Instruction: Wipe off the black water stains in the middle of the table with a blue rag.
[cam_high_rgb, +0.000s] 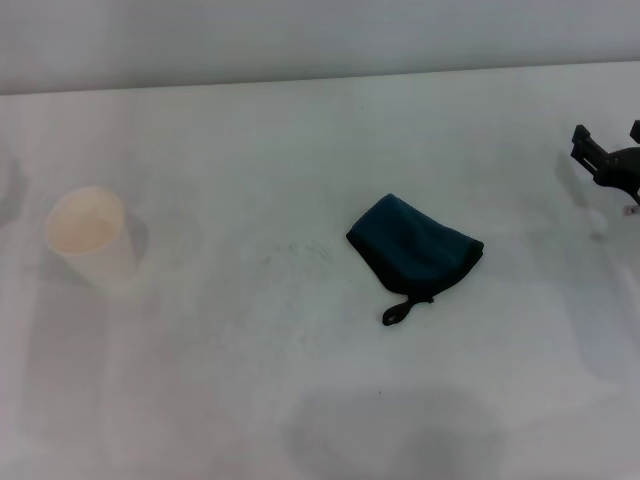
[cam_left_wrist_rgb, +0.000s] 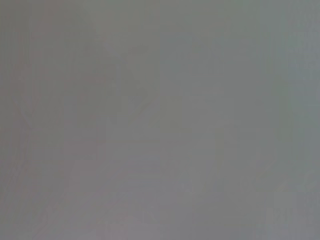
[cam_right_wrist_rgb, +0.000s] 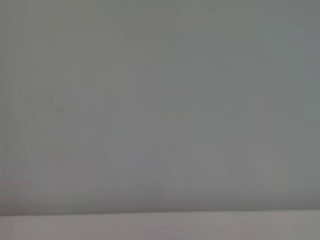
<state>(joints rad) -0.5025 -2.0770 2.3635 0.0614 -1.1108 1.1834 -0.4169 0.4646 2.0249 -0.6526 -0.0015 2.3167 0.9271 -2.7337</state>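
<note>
On your table (cam_high_rgb: 300, 400), the paper cup (cam_high_rgb: 88, 238) stood far left of the right gripper (cam_high_rgb: 608, 140). Faint black water stains (cam_high_rgb: 298, 252) lay nearer, the blue rag (cam_high_rgb: 414, 248) nearest. The gripper's jaws were spread, holding nothing.

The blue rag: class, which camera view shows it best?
The head view: the blue rag lies whole on the table, loop tag visible. Both wrist views show only a plain grey surface, no rag.

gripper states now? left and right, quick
Left gripper: not in view in any picture.
Right gripper: at the table's far right edge, fingers spread open, holding nothing, well clear of the blue rag.
</note>
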